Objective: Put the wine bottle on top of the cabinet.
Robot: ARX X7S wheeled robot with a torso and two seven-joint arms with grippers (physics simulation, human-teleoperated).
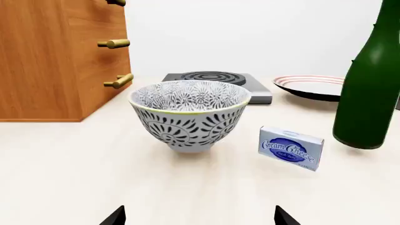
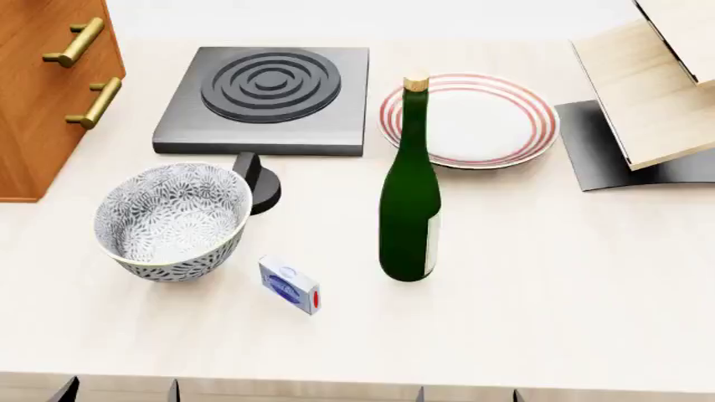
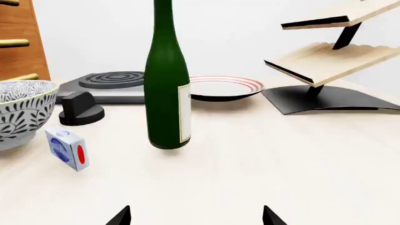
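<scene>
**K:** Nearest the robot, on the table (image 2: 537,310): cream cheese box (image 2: 290,286), then patterned bowl (image 2: 170,219) to its left, wine bottle (image 2: 409,209) upright just right of the box. None of them touch.

**R:** Further back?

**K:** Black knob piece (image 2: 259,182) behind the bowl, single burner (image 2: 268,99), striped plate (image 2: 470,119) close behind the bottle. Cabinet (image 2: 45,92) far left, pale rack (image 2: 654,88) far right.

**R:** Risks?

**K:** Bottle is tall and narrow-based. An off-centre approach or a finger clipping the neck would tip it, probably onto the plate or the box. A grip too high would let it swing in transit. The bowl sits between the bottle and the cabinet, so a low carry could catch its rim. The cabinet top is out of frame in every view, so I can't judge clearance there.

**R:** Grippers?

**K:** Both spread wide and empty. Right gripper (image 3: 196,216) shows only two fingertips in its wrist view, with the bottle roughly centred ahead and well apart. Left gripper (image 1: 200,216) likewise, facing the bowl, with the bottle off at the edge. Neither touches anything. Right arm looks like the better pick, I think.
</scene>
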